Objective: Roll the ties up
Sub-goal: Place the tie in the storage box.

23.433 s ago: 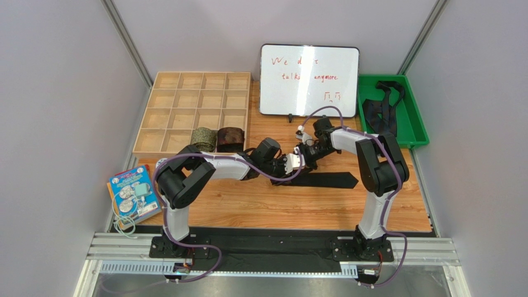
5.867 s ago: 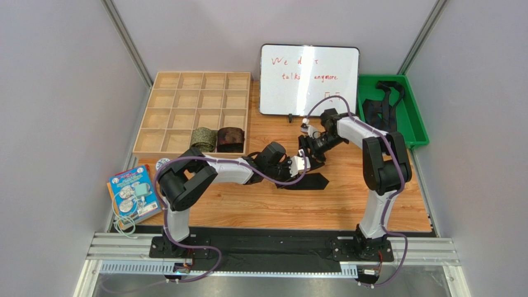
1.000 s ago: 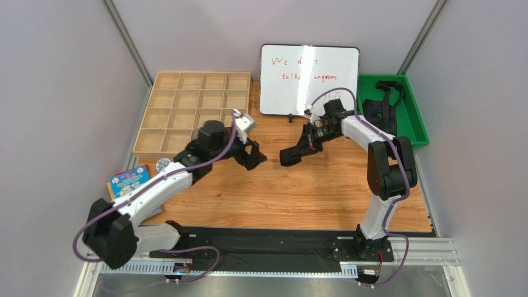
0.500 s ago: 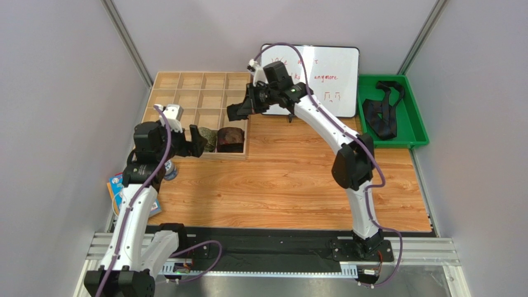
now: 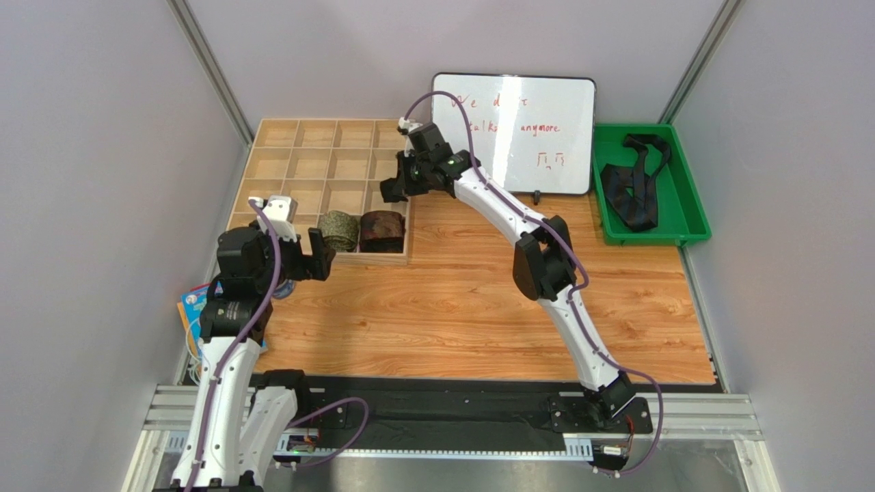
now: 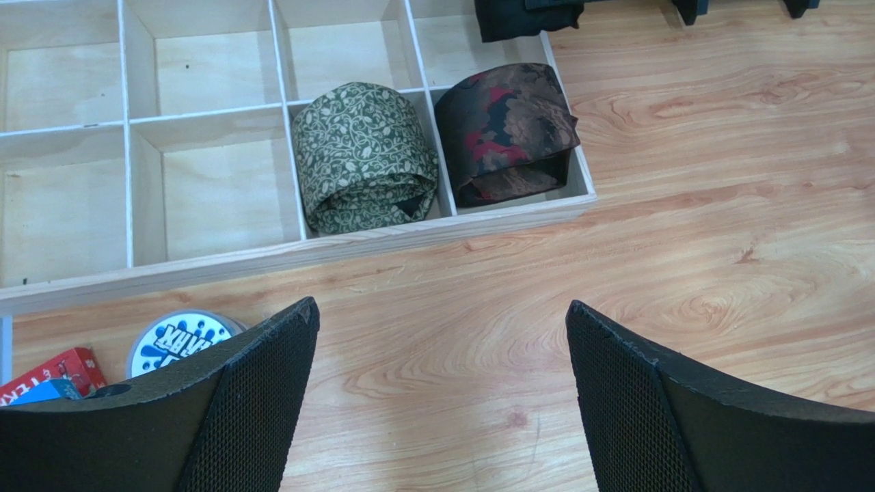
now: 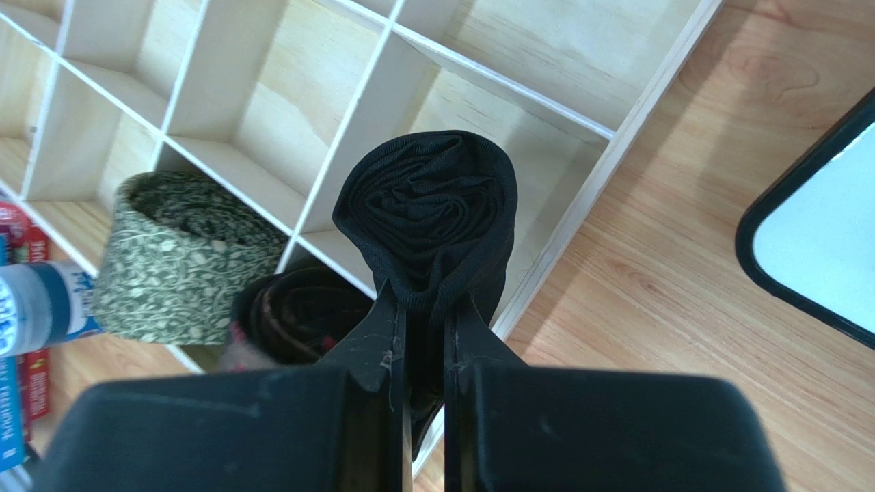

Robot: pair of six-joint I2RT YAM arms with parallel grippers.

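The right gripper (image 7: 423, 308) pinches a rolled black tie (image 7: 426, 215), fingers narrow, over the right-hand column of the wooden tray (image 5: 334, 121); just in front, a green patterned roll (image 6: 362, 154) and a reddish-brown roll (image 6: 506, 128) fill neighbouring front cells; the left gripper (image 6: 440, 308) hangs wide apart over bare table near a round tin (image 6: 175, 336); a whiteboard (image 5: 524, 133) stands just beside the right gripper; more black ties (image 5: 629, 190) lie in the green bin (image 5: 690, 205).

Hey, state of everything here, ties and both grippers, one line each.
left gripper: open, empty.
right gripper: shut on black rolled tie.
black rolled tie: coiled, held over wooden tray.
olive tie: rolled, in a tray compartment.
reddish-brown tie: rolled, in the compartment beside it.
loose black ties: unrolled, in green bin.
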